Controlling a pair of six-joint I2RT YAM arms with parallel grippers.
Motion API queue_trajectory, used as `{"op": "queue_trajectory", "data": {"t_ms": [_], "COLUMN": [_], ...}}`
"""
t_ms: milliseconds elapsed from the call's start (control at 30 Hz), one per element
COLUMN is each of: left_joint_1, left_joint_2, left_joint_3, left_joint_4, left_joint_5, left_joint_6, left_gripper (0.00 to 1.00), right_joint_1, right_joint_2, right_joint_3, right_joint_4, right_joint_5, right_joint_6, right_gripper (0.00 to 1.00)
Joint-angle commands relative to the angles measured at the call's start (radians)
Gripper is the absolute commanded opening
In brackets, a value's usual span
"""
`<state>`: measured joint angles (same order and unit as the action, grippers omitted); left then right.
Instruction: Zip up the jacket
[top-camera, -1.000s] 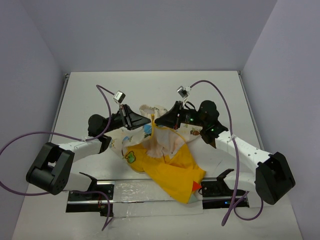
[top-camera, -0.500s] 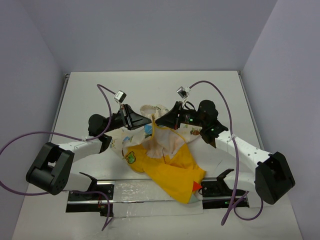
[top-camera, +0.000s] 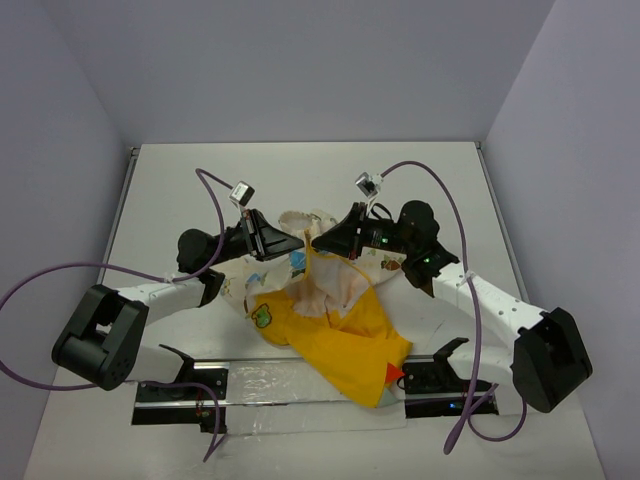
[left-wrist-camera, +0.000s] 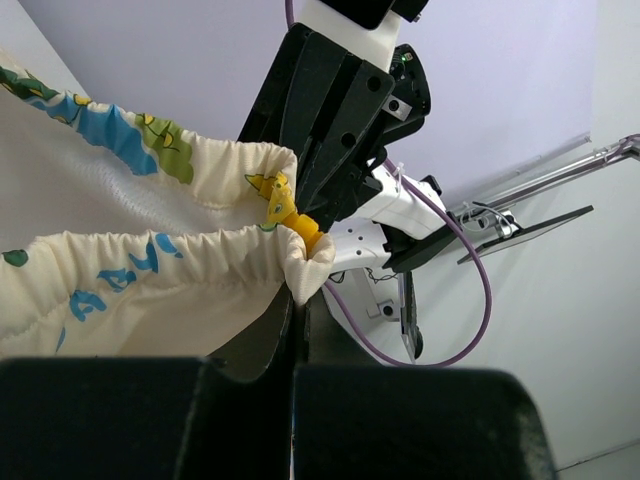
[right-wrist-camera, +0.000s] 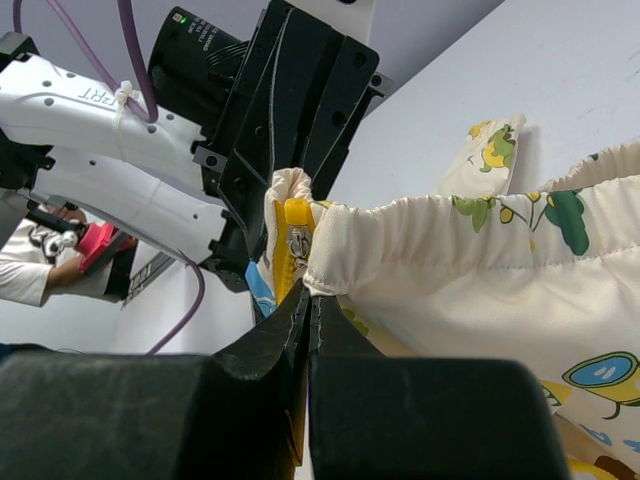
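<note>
Left arm (top-camera: 150, 292) and right arm (top-camera: 490, 300): white links, black joint housings, purple cables (top-camera: 75, 266); left pincer (top-camera: 297, 240) and right pincer (top-camera: 316, 243) are finished in black.

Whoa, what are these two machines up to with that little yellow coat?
Two robot arms are working on a small child's jacket that lies crumpled on the table. The left gripper and the right gripper meet almost tip to tip. Each is shut on the jacket's cream, cartoon-printed gathered hem, one on either side of the yellow zipper. That edge is held up off the table while the yellow part rests below. How far the zip is closed cannot be told.
</note>
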<state>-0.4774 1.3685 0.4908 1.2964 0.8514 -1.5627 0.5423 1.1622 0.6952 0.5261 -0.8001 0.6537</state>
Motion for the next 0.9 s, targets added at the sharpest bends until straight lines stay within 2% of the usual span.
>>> {"op": "queue_trajectory", "data": {"t_ms": [0, 867], "left_joint_1": [-0.026, -0.027], "left_joint_2": [-0.01, 0.009], "left_joint_3": [-0.003, 0.006], "left_joint_4": [0.563, 0.563], "left_joint_5": [0.05, 0.068], "left_joint_6": [0.016, 0.01], "left_gripper": [0.0, 0.0], "right_joint_1": [-0.001, -0.01], "right_joint_2": [-0.053, -0.081], "right_joint_3": [0.017, 0.02], "right_joint_4": [0.08, 0.044], "right_joint_5": [0.024, 0.008], "right_joint_6": [-0.009, -0.036], "right_gripper": [0.0, 0.0]}}
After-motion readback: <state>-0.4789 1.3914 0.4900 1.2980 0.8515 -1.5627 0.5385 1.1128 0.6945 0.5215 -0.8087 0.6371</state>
